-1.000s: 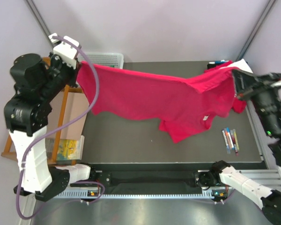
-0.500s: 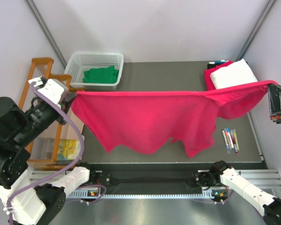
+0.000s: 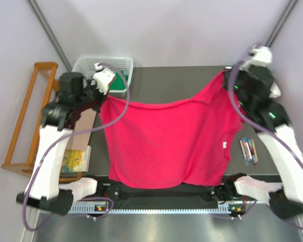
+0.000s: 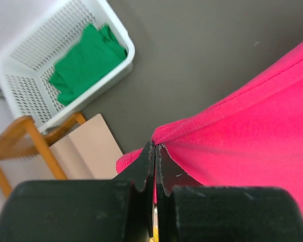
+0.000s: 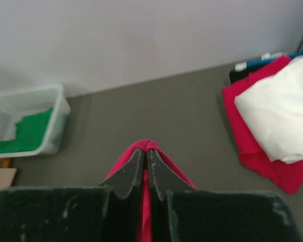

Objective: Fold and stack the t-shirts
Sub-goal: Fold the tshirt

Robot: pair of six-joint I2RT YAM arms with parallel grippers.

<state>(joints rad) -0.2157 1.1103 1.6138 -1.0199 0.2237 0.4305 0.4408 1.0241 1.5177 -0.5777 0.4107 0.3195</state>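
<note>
whereas the pink shirt (image 3: 166, 143) was stretched wide a moment ago, it is now hung squarer over the counter (image 3: 161, 80), its corners clenched by left fingers (image 4: 145, 174) and right fingers (image 5: 129, 174), ready for laying flat.

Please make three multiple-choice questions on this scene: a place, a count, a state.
1. The bright green cloth shirt lies: A) on a hanger B) in the white plastic lattice basket C) on a chair
2. How many pincers grip the crimson-pink cloth shirt? A) none B) one C) two
3. The crimson-pink shirt is: A) folded small B) spread wide C) rolled up
1 B: seen inside the lattice. 2 C: left pincer and right pincer each clamp its edge. 3 B: it hangs open between them.
</note>
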